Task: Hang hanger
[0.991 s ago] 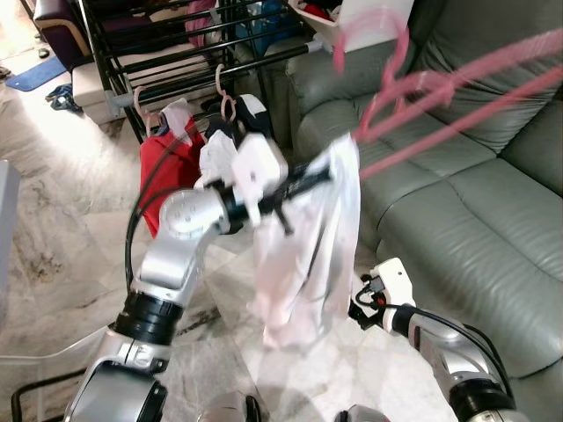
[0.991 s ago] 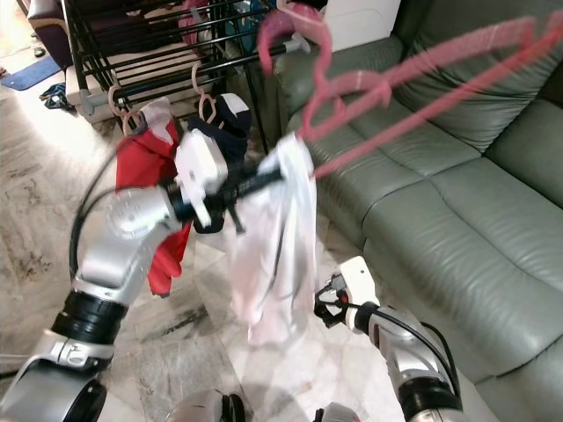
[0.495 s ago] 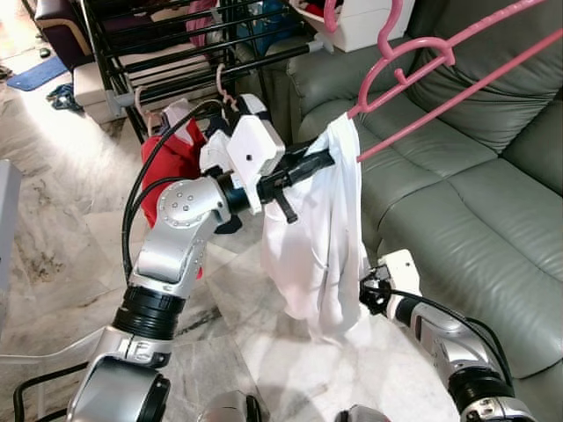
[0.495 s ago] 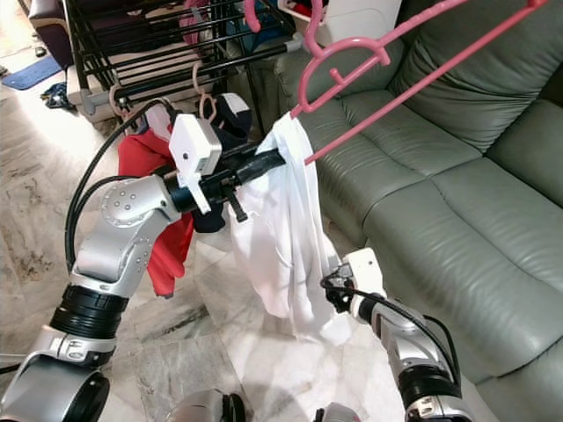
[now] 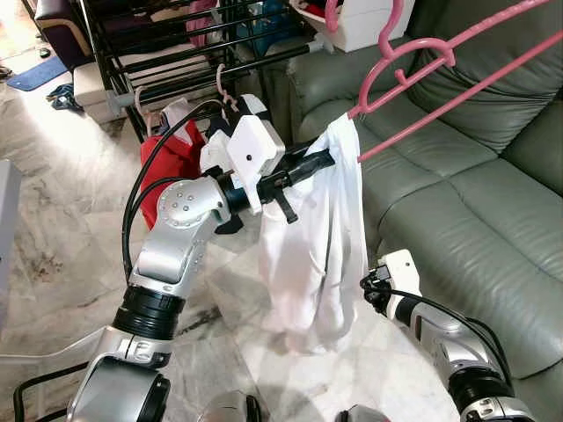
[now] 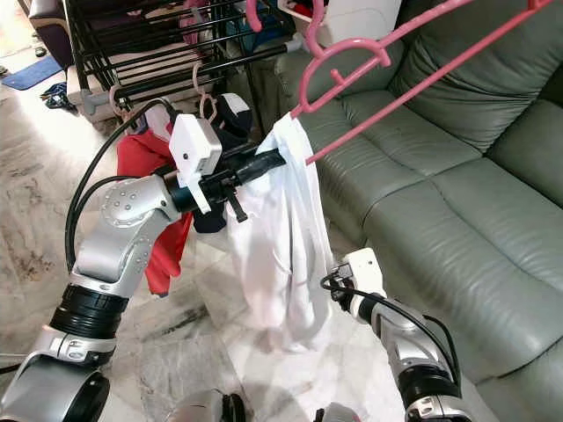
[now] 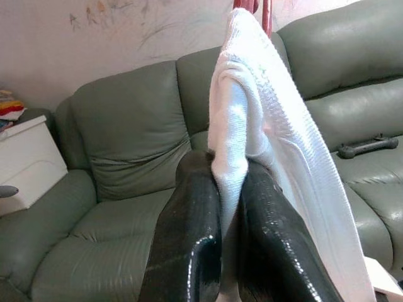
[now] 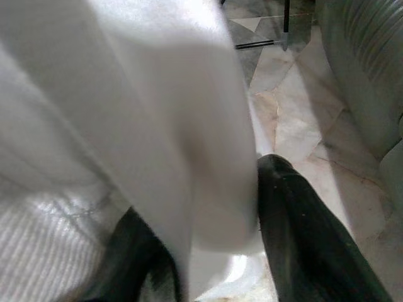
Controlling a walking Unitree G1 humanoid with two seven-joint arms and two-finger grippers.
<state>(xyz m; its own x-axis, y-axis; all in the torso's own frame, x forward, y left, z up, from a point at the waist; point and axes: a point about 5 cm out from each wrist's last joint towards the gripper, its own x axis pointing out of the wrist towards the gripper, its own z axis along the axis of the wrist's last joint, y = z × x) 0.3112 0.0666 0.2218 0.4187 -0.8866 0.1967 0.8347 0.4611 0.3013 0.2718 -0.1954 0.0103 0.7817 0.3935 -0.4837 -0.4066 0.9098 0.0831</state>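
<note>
My right tool (image 8: 208,251) has shifted slightly right; white garment (image 5: 317,237) between its fingers. Left tool (image 7: 220,207) clamps garment below pink hanger (image 5: 440,66).

Daylight is bright and even in the head views, both sharp. Glare washes the marble floor (image 5: 53,185) at upper left, beyond the left gripper (image 5: 327,159). The white garment (image 5: 317,255) casts a soft shadow on the floor beneath it. In the right wrist view the cloth, close to the lens, is blurred and mostly in shadow.
</note>
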